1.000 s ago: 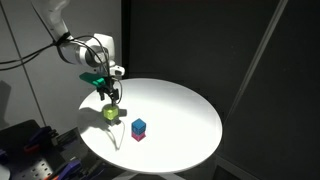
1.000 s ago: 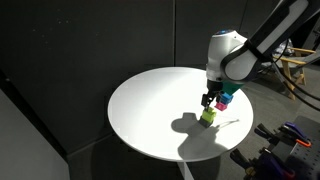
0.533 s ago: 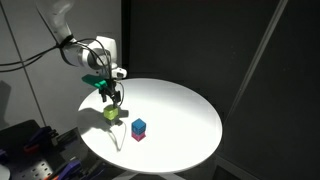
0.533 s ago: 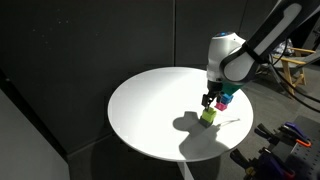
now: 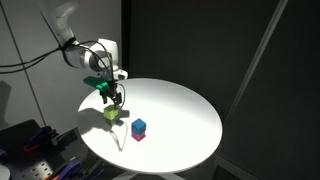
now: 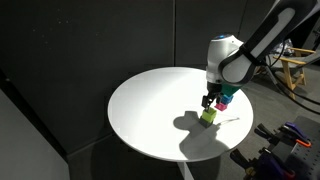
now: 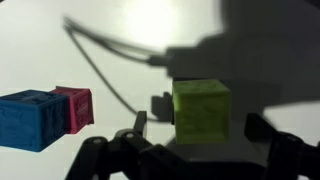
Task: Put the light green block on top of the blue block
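no readable text, no labels, no numbers (blocks' faces plain)

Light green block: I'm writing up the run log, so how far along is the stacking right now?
Done: the blue block is stacked on the pink one; the light green block sits on the table, apart from the blue block. In hand: the gripper hangs over it, jaws open either side in the wrist view. Left: grasp, lift, and set it on the blue block.
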`<state>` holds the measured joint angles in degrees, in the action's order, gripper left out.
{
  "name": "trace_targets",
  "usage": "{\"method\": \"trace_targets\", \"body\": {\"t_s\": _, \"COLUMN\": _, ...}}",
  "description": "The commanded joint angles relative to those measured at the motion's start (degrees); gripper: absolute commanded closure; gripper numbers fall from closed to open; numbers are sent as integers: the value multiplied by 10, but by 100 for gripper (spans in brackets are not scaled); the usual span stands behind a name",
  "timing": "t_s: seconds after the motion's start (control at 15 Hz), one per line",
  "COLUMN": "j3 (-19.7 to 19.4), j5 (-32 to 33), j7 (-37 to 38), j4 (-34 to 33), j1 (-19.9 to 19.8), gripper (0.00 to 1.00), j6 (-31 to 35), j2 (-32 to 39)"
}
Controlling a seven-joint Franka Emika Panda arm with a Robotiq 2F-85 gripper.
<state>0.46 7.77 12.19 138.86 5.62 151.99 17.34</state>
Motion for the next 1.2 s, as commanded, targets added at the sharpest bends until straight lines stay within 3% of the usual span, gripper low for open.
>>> {"method": "trace_targets", "body": {"t_s": 0.0, "j3": -4, "j5": 7, "j7": -21, "j4": -15, "j1": 5, "gripper": 0, "j6": 7, "j2": 14}}
{"method": "trace_targets", "body": {"t_s": 1.13, "j3": -7, "j5": 9, "j7": -44, "j4": -28, "j1": 10, "gripper": 0, "j6": 18, "j2": 49}}
